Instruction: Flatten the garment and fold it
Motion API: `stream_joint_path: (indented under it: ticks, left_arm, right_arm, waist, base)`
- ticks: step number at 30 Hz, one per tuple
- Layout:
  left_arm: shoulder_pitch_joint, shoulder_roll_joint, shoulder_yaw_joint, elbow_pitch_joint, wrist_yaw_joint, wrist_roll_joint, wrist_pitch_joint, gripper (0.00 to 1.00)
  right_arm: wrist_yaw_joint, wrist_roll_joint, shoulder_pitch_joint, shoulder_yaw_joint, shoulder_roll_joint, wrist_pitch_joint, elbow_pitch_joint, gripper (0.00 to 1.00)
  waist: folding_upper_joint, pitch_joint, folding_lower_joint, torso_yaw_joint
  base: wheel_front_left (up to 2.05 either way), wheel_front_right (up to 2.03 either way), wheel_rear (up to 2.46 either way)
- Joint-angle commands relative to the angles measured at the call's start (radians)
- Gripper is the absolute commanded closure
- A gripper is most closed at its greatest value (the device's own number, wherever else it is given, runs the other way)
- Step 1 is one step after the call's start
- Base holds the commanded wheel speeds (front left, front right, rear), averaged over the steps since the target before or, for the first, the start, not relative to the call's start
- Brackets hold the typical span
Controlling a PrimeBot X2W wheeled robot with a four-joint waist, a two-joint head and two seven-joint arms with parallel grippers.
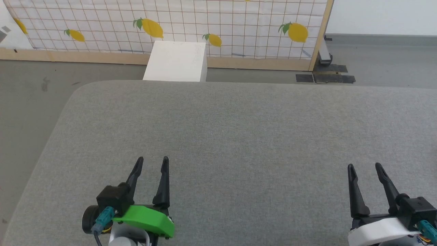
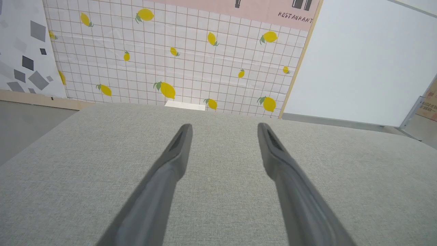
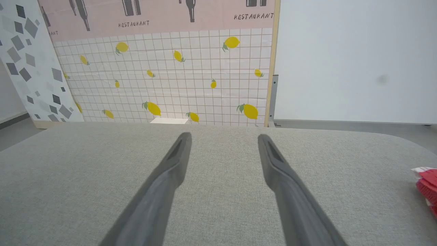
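Note:
A small piece of the red garment (image 3: 427,186) with a white edge pokes in at the right border of the right wrist view, lying on the grey fabric surface (image 1: 232,136) well to the right of my right gripper. My left gripper (image 1: 152,162) hovers open over the near left of the surface, nothing between its dark fingers (image 2: 177,153). At the near right my right gripper (image 1: 365,167) is open too, and the gap between its fingers (image 3: 175,159) holds nothing.
A white box (image 1: 177,61) stands on the floor beyond the surface's far edge. Behind it runs a lemon-print grid panel (image 1: 170,24) on a wooden frame. Grey floor (image 1: 30,89) lies left of the surface's rounded corner.

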Motion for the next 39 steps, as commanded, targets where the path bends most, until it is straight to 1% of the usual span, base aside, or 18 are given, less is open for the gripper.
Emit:
stream_joint_path:
  ticks: [1,11,12,24,39]
  left_arm:
    - [0.011,-0.003,0.002,0.003,0.004,-0.011,-0.005,0.0]
    - [0.013,-0.003,0.007,0.008,0.002,-0.012,-0.005,0.0]
    - [0.001,0.0,0.005,0.006,0.0,-0.001,0.0,1.0]
    - [0.0,0.0,0.004,0.006,0.0,0.0,0.001,1.0]
    - [0.005,0.0,0.018,-0.015,0.009,0.029,0.031,1.0]
  right_arm:
    - [-0.002,0.008,0.01,0.002,0.003,-0.006,0.001,0.0]
    - [-0.002,0.02,0.01,0.013,0.003,-0.006,0.002,0.0]
    - [0.0,0.012,0.0,0.012,0.0,0.0,0.001,1.0]
    - [0.0,0.012,0.0,0.011,0.0,0.0,0.001,1.0]
    - [0.0,0.001,-0.01,0.021,0.0,0.03,-0.009,1.0]
  waist:
    - [0.0,-0.001,0.0001,-0.001]
    - [0.0,-0.003,0.0001,-0.005]
    - [0.0,-0.003,0.0001,-0.006]
    - [0.0,-0.002,0.0001,-0.007]
    - [0.0,-0.001,0.0001,-0.012]
  base:
    - [0.0,0.0,0.0]
    - [0.0,0.0,0.0]
    - [0.0,0.0,0.0]
    - [0.0,0.0,0.0]
    - [0.0,0.0,0.0]
